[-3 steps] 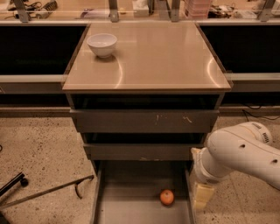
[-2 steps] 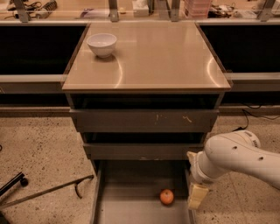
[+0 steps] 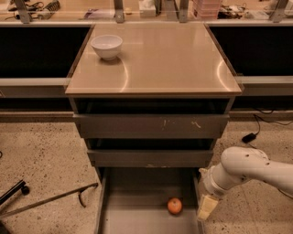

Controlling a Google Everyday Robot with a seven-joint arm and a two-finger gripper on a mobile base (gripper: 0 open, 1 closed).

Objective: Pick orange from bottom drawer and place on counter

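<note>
The orange (image 3: pixel 174 205) lies on the grey floor of the pulled-out bottom drawer (image 3: pixel 137 201), near its right side. The white arm comes in from the right. My gripper (image 3: pixel 207 206) hangs at the drawer's right wall, just right of the orange and apart from it, pointing down. The beige counter (image 3: pixel 169 55) is the top of the grey drawer cabinet, above two shorter drawers.
A white bowl (image 3: pixel 107 46) stands at the counter's back left corner. A cluttered ledge with metal posts (image 3: pixel 146 9) runs behind. A dark rod and wheel (image 3: pixel 46 199) lie on the speckled floor left of the drawer. A black cable (image 3: pixel 256 132) lies at the right.
The arm has dropped lower and drawn closer to the drawer's right wall. The gripper sits lower beside the orange. The orange has not moved.
</note>
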